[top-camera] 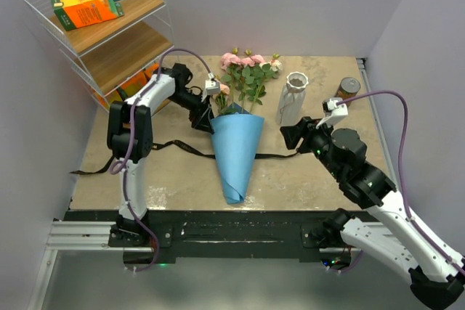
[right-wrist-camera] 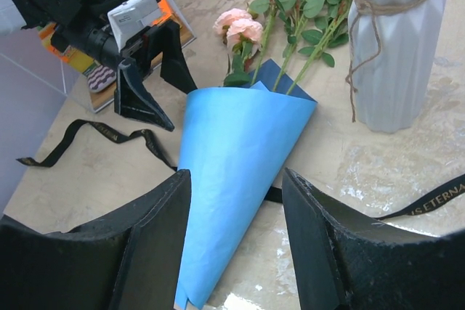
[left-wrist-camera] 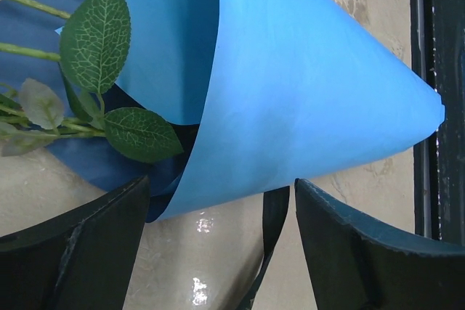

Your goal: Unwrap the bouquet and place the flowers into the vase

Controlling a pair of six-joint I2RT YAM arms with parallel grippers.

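Note:
The bouquet lies flat mid-table, a blue paper cone (top-camera: 236, 147) with its point toward the near edge. The flowers (top-camera: 247, 70), pink roses on leafy green stems, stick out of its far end. A long black ribbon (top-camera: 182, 147) lies loose across the table and passes under the cone. My left gripper (top-camera: 203, 121) is open at the cone's upper left edge; in its wrist view blue paper, table and ribbon (left-wrist-camera: 275, 215) show between its fingers. My right gripper (top-camera: 289, 136) stands open, apart from the cone's right side. The ribbed whitish vase (top-camera: 293, 96) stands upright behind it.
A small brown jar with a metal lid (top-camera: 349, 86) sits at the back right. A wire shelf unit (top-camera: 109, 41) with wooden boards and an orange box (top-camera: 86, 5) fills the back left corner. Grey walls close in the left, back and right sides.

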